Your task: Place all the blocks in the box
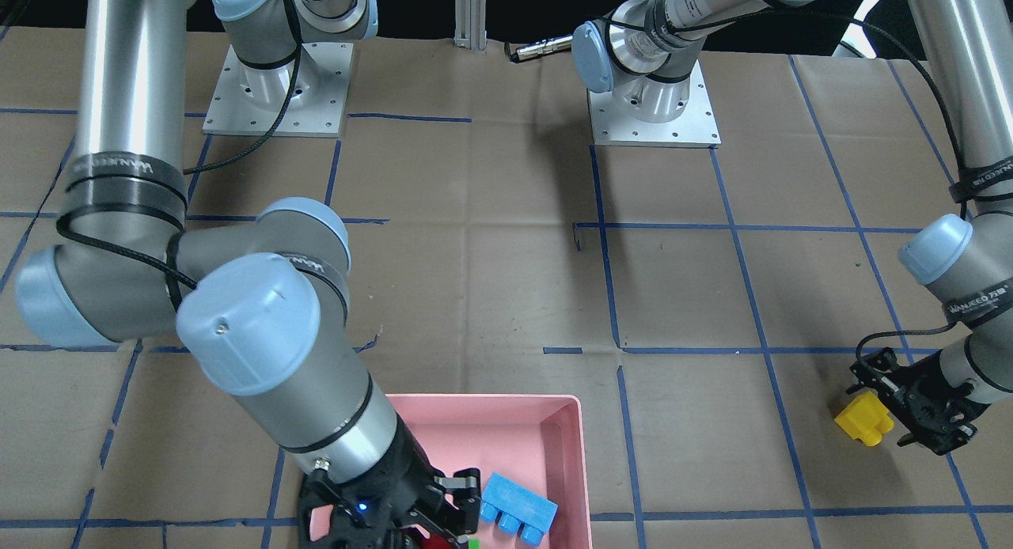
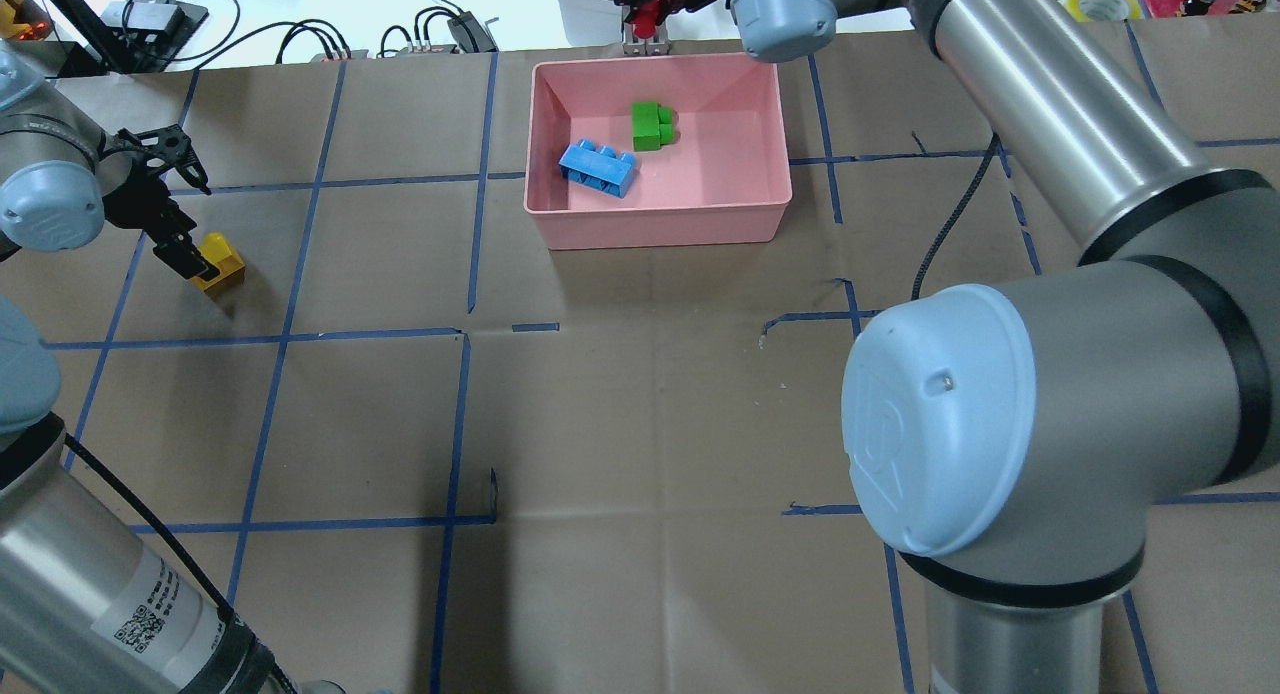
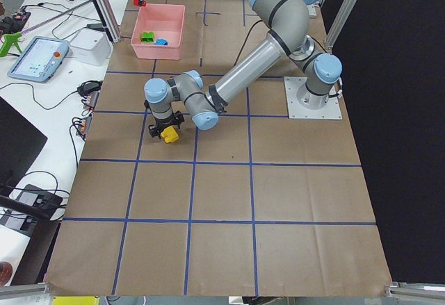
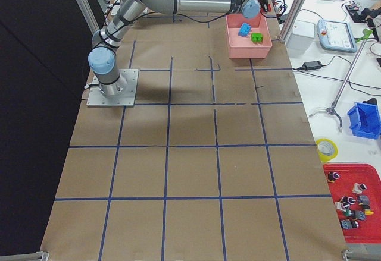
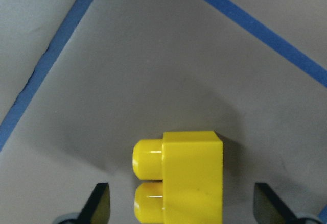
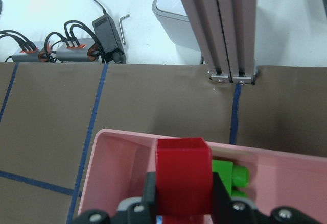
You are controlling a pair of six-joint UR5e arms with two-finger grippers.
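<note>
Right claw (image 6: pixel 183 199) clamped on small red plastic brick (image 6: pixel 182 169), over rim of shallow pink plastic tray (image 2: pixel 655 224). Left claw (image 5: pixel 184 206) apart, straddling yellow studded plastic brick (image 5: pixel 180 179) on tabletop (image 2: pixel 640 424).

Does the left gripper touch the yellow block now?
Apart. The left wrist view shows the yellow block between the fingers of the open left gripper, with bare table showing on both sides.
</note>
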